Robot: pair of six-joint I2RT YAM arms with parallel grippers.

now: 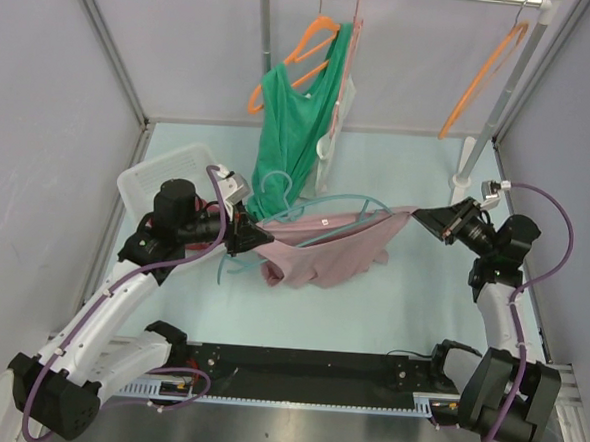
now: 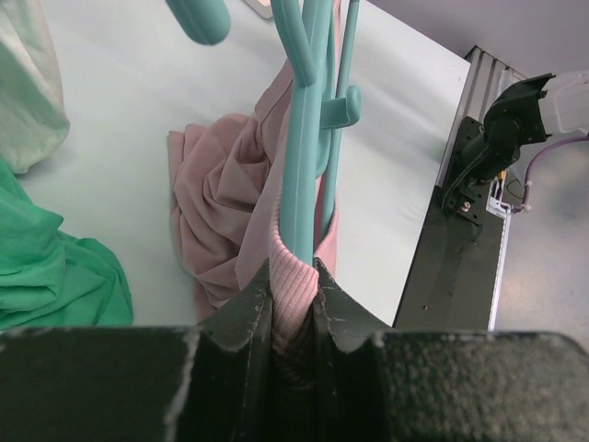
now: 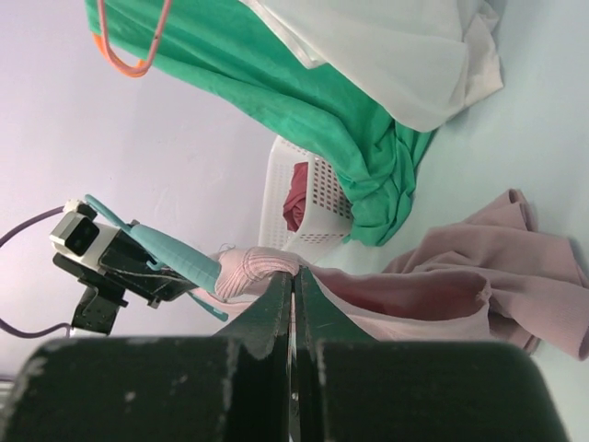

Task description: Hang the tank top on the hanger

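The dusty pink tank top (image 1: 333, 258) hangs stretched above the table between my two grippers. The teal hanger (image 1: 351, 199) runs through it, with its hook near the left arm. My left gripper (image 1: 244, 230) is shut on the ribbed pink strap wrapped over one end of the hanger (image 2: 299, 138). Loose folds of the tank top (image 2: 221, 212) sag to the table beyond it. My right gripper (image 1: 415, 216) is shut on a thin edge of the tank top (image 3: 479, 276) at the other end. In the right wrist view the hanger (image 3: 170, 253) pokes into the strap.
A green tank top (image 1: 295, 131) on an orange hanger and a white garment (image 1: 342, 114) on a pink one hang from the back rail. Another orange hanger (image 1: 484, 82) hangs at the right. A white basket (image 1: 173, 168) holding a dark red cloth (image 3: 299, 203) stands at the left.
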